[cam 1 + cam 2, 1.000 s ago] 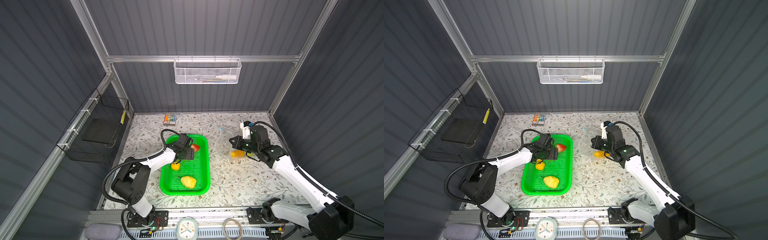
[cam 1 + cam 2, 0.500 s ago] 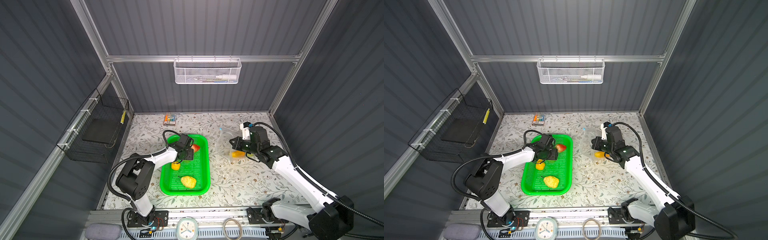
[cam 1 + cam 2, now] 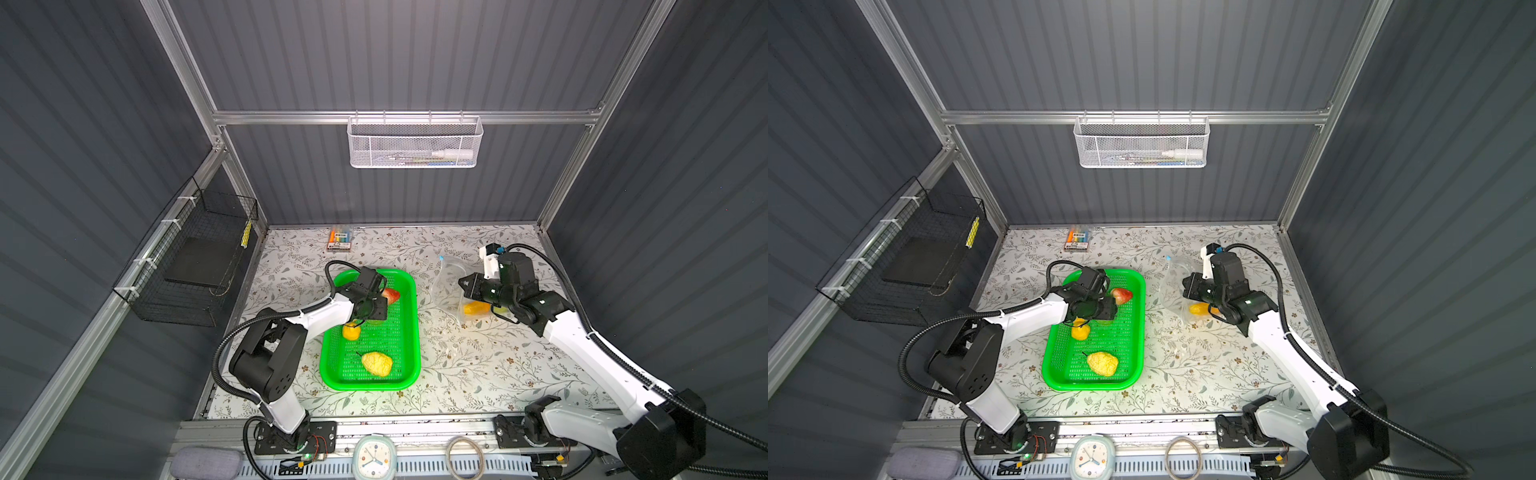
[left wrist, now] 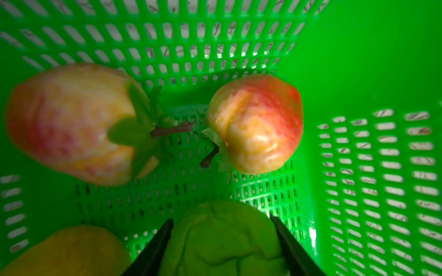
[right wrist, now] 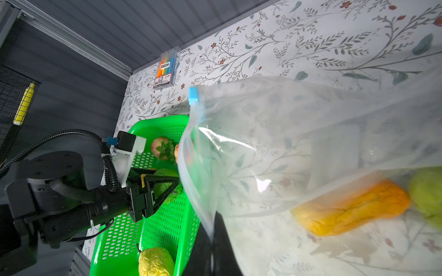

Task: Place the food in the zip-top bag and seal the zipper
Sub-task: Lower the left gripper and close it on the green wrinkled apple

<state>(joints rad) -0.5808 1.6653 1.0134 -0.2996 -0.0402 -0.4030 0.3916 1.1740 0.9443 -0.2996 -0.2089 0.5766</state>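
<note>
A green tray (image 3: 417,332) holds two red foods (image 4: 256,124) (image 4: 69,124), a small yellow one (image 3: 351,331) and a bumpy yellow one (image 3: 377,363). My left gripper (image 4: 222,218) is low in the tray, shut on a green food (image 4: 224,241) with a finger pressed to each side. My right gripper (image 5: 212,229) is shut on the mouth edge of the zip-top bag (image 5: 287,143) and holds it lifted, right of the tray. The zipper's light-blue slider (image 5: 193,95) sits at the mouth's far end. Inside the bag lie an orange carrot-like food (image 5: 354,208) and a green one (image 5: 428,191).
A pack of markers (image 3: 340,240) lies by the back wall. A white wire basket (image 3: 415,143) hangs on the back wall and a black wire basket (image 3: 195,257) on the left wall. A clock (image 3: 373,457) and a ring (image 3: 465,455) rest on the front rail.
My left gripper's jaws have closed in on the green food in the tray. The right arm and the bag have stayed in place.
</note>
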